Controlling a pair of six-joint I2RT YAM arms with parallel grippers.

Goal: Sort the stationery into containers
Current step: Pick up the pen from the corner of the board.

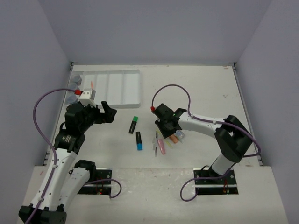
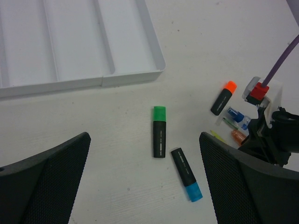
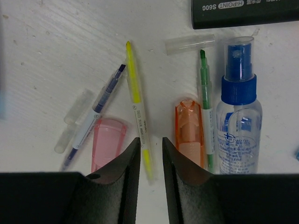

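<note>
Seen from above, the left gripper [image 1: 106, 113] hangs near the tabletop's left edge, spread wide and holding nothing. It is just in front of the white moulded-plastic tray [image 1: 135, 88], which lies toward the far left corner with round grey-blue pots [image 1: 76, 80] by its left end. The right gripper [image 1: 169, 128] is down over a cluster of stationery at the middle of the tabletop [image 1: 205, 84]. In the left wrist view, the mesh-textured black fingers [image 2: 46, 182] stand far apart above the bare wood-grained surface. Between them lie a blocky black green-capped highlighter [image 2: 159, 132] and a blue-capped highlighter [image 2: 186, 174], close together but apart, and an orange-capped highlighter [image 2: 223, 98] lies further off. In the right wrist view, the jaws are drawn in to a narrow slit, and the lower end of a thin yellow pen [image 3: 137, 121] runs into that slit. Whether the pads actually pinch it cannot be told. A translucent pink eraser [image 3: 107, 144] and a purple pen [image 3: 93, 119] lie to one side. An orange eraser [image 3: 189, 135], a green pen [image 3: 205, 107] and a clear blue-capped bottle [image 3: 240, 112] lie side by side on the other.
</note>
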